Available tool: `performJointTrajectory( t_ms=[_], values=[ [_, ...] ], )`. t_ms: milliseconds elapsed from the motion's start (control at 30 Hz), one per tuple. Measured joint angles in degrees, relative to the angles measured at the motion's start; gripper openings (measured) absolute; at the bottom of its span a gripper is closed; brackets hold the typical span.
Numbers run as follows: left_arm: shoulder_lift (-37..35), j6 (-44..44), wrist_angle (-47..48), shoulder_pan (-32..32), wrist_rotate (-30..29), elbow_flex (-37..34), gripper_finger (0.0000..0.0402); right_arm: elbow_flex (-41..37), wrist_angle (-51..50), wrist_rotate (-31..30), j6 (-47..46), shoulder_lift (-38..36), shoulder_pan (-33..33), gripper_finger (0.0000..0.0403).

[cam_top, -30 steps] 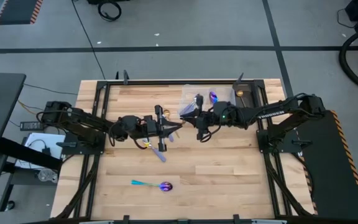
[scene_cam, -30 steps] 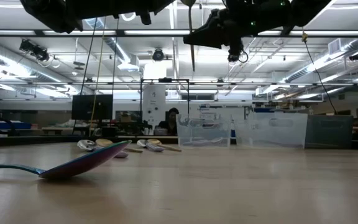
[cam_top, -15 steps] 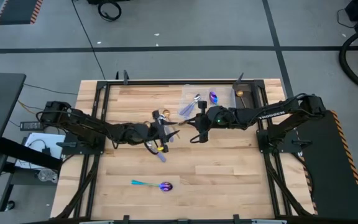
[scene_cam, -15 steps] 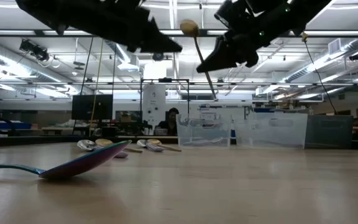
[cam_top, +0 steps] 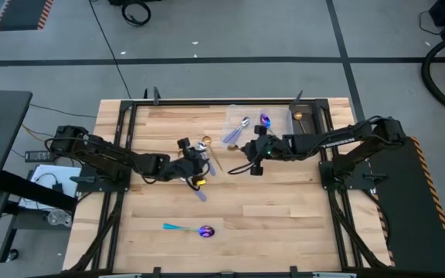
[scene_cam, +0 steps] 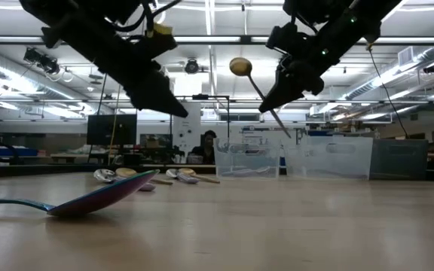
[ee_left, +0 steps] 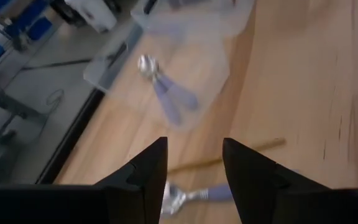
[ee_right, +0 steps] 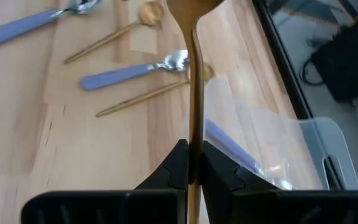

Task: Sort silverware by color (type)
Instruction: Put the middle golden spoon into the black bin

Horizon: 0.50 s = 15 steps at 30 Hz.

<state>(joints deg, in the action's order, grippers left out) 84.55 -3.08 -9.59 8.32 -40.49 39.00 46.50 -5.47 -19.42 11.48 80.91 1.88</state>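
High view: you see both arms over the upper middle of the wooden table (cam_top: 284, 216), their grippers apart, left arm from the left of the frame, right arm from the right.
Right gripper (ee_right: 191, 167): you have its fingers clamped on the stem of a gold spoon (scene_cam: 241, 67); in the low view the spoon hangs in the upper middle of the frame, bowl up and to the left, well above the tabletop.
Left gripper (ee_left: 192, 163): your fingers stand apart with nothing between them; in the high view it sits just left of centre, near the loose cutlery.
Loose silverware: you find two blue-handled silver spoons (ee_right: 132, 70) and two thin gold utensils (ee_right: 110, 37) lying flat on the wood, upper left of the right wrist frame.
Iridescent spoon (cam_top: 195, 229): you see it alone in the lower middle of the high view, teal handle pointing left, well apart from both grippers.
Clear tray (cam_top: 284, 117): you see it at the upper middle-right of the high view; a silver piece (cam_top: 243, 123) and a purple-blue piece (cam_top: 265, 120) show in it, though you cannot tell which compartments.
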Motion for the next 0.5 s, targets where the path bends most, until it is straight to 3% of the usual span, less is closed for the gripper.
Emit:
performJointTrajectory(
  t_ms=[500],
  values=[
    [0.0, 4.7, 2.7, 0.0, 0.1, 0.0, 0.0160, 0.0, -14.3, -0.6, -18.3, -10.6, 7.3, 0.0031]
  ],
)
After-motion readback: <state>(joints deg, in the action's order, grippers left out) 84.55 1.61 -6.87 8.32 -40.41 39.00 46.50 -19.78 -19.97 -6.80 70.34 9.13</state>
